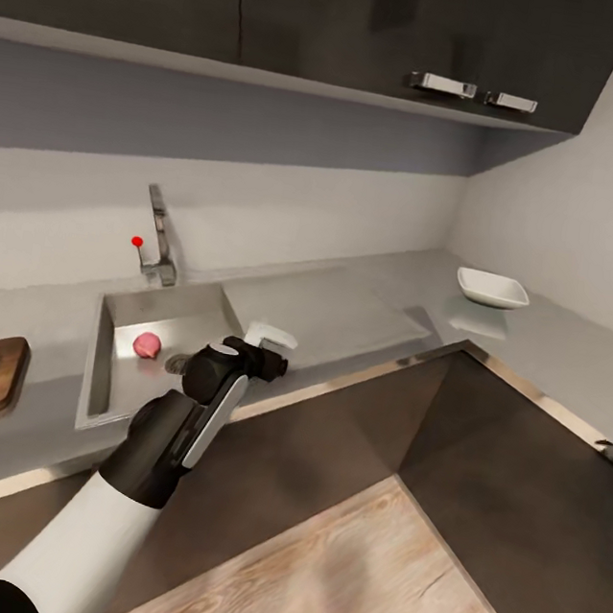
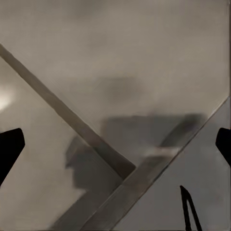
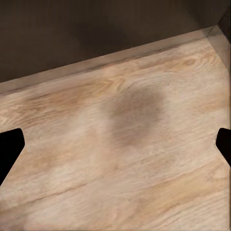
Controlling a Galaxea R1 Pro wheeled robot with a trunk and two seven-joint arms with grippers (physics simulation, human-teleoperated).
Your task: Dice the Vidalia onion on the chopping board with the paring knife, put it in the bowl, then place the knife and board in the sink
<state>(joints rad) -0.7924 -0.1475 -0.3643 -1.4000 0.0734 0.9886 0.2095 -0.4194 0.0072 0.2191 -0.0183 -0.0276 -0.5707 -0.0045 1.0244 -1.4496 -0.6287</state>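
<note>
1 onion (image 1: 147,345) in sink (image 1: 109,372), 1 bowl (image 1: 491,288) on countertop (image 1: 386,288).

- My head camera sits high and looks forward and down into the kitchen corner, taking in the countertop (image 1: 344,312), the sink (image 1: 116,359) near its left end, the wall cabinets above and the wooden floor (image 1: 347,583) below.
- My left wrist camera looks down along my fingers (image 2: 9,147), close over the grey steel at the sink's edge; it shares this patch with the head view.
- My right wrist camera faces the floor (image 3: 125,159) from near, where boards meet the dark cabinet base (image 3: 96,29); the head view shares that floor.
</note>
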